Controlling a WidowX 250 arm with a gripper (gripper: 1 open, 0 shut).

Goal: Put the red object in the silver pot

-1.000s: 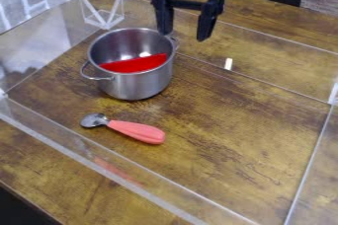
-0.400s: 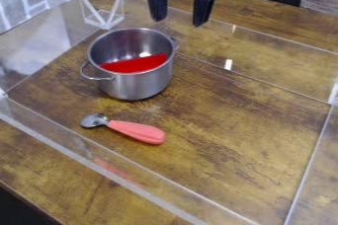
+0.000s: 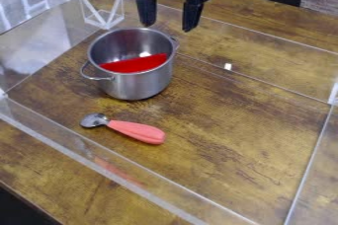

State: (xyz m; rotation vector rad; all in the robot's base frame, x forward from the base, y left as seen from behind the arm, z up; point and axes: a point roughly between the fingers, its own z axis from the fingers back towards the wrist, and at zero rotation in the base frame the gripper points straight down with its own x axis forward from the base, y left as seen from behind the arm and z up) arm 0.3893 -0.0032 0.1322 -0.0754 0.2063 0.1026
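1. The silver pot (image 3: 132,61) sits at ten o'clock, a flat red piece inside.
2. The red object (image 3: 126,128) lies at the pot's six o'clock, ungrasped; pickup comes next.
3. The gripper (image 3: 168,14), released, hangs at twelve o'clock and needs to descend over the handle.

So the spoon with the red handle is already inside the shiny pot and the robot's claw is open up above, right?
Not quite. The spoon is not in the pot; it lies on the wooden table in front of the pot, apart from it. The red inside the pot is something else. The rest holds: the end effector is open up above, as the camera view shows.
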